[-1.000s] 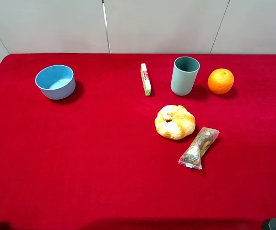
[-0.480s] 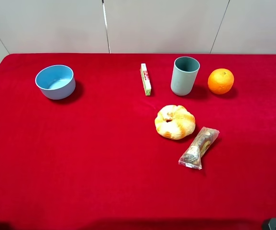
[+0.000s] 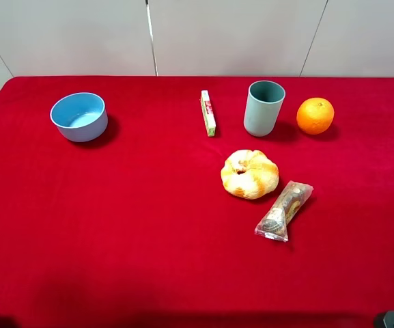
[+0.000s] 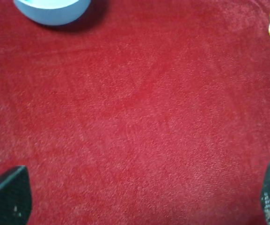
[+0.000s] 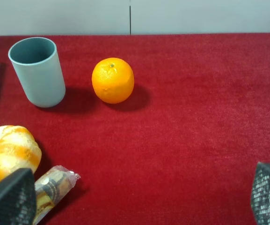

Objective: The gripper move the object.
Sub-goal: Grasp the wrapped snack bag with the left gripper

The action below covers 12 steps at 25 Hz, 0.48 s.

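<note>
Red cloth-covered table w/ pale grey panelled wall behind, dark seams btwn panels, even light.

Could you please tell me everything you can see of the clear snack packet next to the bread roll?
The snack packet is a small, elongated pouch of clear, glossy plastic with flat crimped ends, holding a brown and tan snack. It looks unopened and lies flat on the red cloth, set diagonally. Its far end is just beside the bread roll, seemingly with a narrow gap between them. Nothing else touches it.
</note>
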### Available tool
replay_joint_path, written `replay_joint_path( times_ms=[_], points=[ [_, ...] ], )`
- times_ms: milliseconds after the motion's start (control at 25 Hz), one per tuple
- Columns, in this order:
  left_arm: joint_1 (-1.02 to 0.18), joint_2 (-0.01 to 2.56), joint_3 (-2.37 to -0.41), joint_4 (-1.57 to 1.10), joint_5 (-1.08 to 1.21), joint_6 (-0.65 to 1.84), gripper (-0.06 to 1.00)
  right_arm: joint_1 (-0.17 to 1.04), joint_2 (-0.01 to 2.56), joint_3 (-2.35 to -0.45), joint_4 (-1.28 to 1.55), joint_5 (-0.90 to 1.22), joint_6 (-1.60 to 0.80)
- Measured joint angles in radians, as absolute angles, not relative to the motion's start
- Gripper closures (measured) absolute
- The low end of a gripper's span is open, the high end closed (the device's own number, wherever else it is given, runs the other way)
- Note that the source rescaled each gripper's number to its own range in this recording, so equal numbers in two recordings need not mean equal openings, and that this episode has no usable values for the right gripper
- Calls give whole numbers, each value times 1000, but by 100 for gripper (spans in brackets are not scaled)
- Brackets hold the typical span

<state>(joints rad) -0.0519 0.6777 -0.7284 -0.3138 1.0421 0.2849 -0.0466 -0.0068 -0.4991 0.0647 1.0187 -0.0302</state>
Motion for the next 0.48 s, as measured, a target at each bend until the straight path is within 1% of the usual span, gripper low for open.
replay_joint_path(
  times_ms=[480],
  points=[
    [-237,944,-862,-314,1016,265,-2,-47,-7,-499,65,1019,-30]
  ],
)
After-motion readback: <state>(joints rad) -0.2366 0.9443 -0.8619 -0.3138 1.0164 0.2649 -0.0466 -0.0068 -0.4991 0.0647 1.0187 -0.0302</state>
